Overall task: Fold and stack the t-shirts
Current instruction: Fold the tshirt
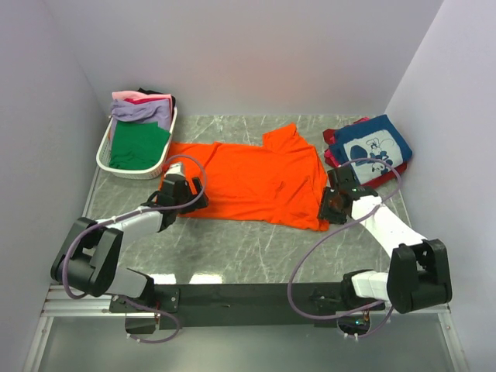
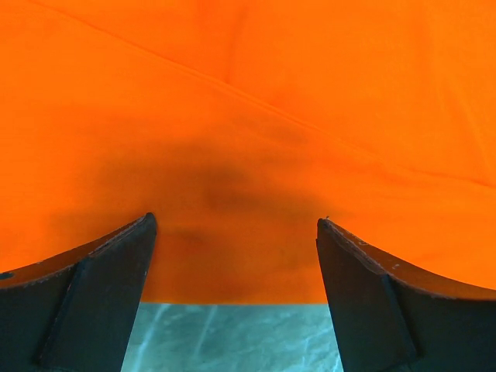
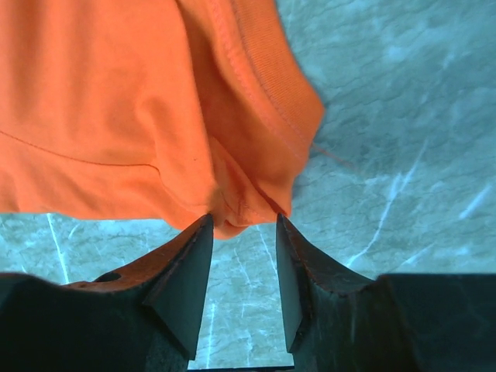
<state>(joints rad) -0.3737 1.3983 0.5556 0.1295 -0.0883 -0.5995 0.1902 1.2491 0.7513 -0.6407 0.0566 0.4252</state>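
While both arms reach in from the near edge, the orange tee [image 1: 256,174] lies spread flat and unfolded in the middle of the tabletop [image 1: 232,252].

Nearest on the right, the right end effector [image 3: 244,221] sits at the shirt's near right corner. A bunched fold of hem is right at its tips and the jaws are partway apart. Whether they actually bite the cloth, I can't call from here.

Over on the left, the left end effector [image 2: 236,225] hovers at the shirt's near left edge. Its jaws are wide apart with nothing in them, orange cloth just beyond the tips. That looks to me like a two-corner pickup being set up for a first fold.

Further back on the right sits a folded pile, the navy blue printed tee [image 1: 372,147] on top of a red tee [image 1: 332,137]. That's work done.

Far left, the white basket [image 1: 105,151] holds a green tee [image 1: 139,146], a lavender tee [image 1: 139,111], pink and something dark, all waiting.

My read: a couple stacked, one in hand, several to come.
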